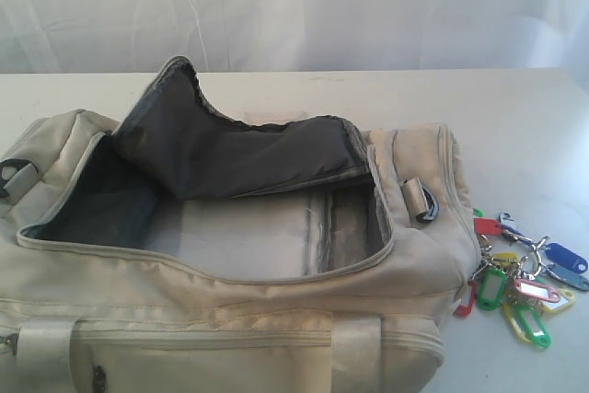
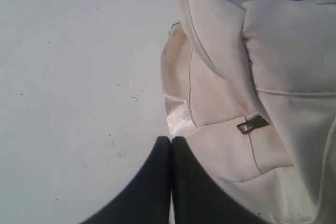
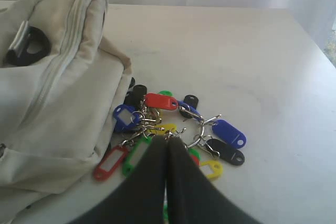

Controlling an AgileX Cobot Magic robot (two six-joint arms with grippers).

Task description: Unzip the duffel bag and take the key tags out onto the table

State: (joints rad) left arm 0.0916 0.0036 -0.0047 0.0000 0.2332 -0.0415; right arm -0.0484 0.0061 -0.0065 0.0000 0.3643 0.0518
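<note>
The cream duffel bag lies unzipped on the white table, its dark-lined flap folded back and the inside showing bare. The key tags lie in a bunch on the table just off the bag's right end. Neither gripper shows in the exterior view. In the right wrist view my right gripper is shut, empty, with the key tags spread beyond its tips beside the bag. In the left wrist view my left gripper is shut, empty, at the edge of the bag near a metal zip pull.
A grey side loop stands on the bag's right end, and another on its left end. Bare tabletop stretches behind the bag and to the right of the tags. A white curtain hangs behind the table.
</note>
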